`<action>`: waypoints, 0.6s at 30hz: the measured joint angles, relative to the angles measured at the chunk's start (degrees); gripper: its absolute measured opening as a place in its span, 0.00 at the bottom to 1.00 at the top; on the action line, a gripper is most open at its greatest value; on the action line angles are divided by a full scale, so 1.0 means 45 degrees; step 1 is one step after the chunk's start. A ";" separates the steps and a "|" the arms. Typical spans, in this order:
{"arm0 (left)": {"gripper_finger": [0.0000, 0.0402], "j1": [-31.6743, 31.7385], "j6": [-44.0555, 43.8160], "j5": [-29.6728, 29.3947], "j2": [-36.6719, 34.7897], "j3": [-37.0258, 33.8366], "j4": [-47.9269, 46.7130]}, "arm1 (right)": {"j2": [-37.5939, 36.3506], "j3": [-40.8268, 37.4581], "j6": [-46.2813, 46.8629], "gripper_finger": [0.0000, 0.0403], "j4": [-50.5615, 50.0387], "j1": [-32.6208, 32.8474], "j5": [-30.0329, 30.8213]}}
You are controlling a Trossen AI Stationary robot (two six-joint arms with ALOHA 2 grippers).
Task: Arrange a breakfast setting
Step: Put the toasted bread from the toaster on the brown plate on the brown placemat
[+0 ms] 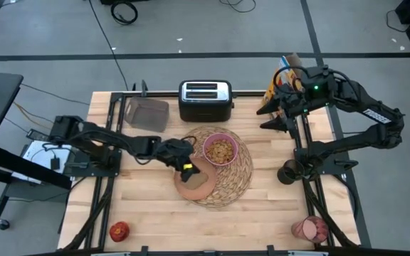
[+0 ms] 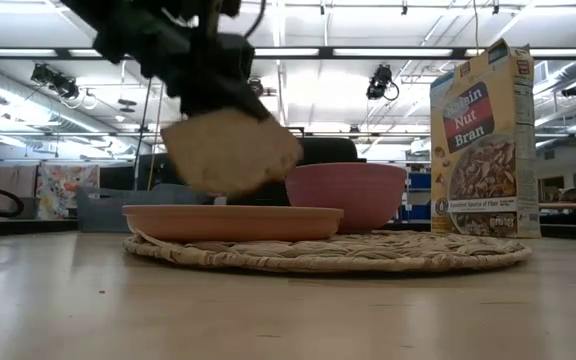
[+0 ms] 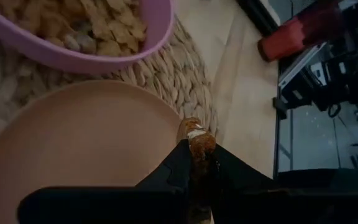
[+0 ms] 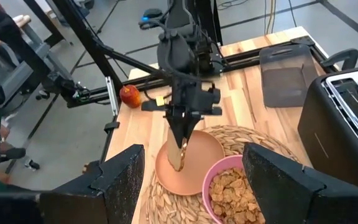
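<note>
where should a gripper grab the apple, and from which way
The apple sits alone on bare wood near the table's front left corner, round with no handle. Probably best taken from straight above, fingers closing across its widest middle. The left gripper is busy, shut on the toast over the plate.

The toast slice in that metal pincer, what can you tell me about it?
The toast slice is light tan with a darker browned crust, and it looks dry and firm. The left pincer is shut on its upper edge, so it hangs edge-down and tilted over the salmon-tan plate. In the low view a gap shows beneath it, so it does not yet rest on the plate. The plate lies on the round woven placemat, next to the pink bowl of cereal.
</note>
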 joint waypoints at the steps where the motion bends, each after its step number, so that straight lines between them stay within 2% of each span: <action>1: 0.10 0.0000 -0.0078 0.0050 0.0228 0.0043 0.0068 | 0.0021 0.0000 -0.0008 0.68 -0.0005 -0.0005 0.0009; 9: 0.12 0.0011 -0.0049 0.0059 0.0914 0.0043 -0.0004 | 0.0056 0.0000 -0.0013 0.69 -0.0044 -0.0004 0.0392; 18: 0.30 0.0019 0.1150 -0.1083 0.0910 0.0043 -0.0757 | 0.0031 0.0000 -0.0243 0.74 -0.0177 -0.0005 0.0545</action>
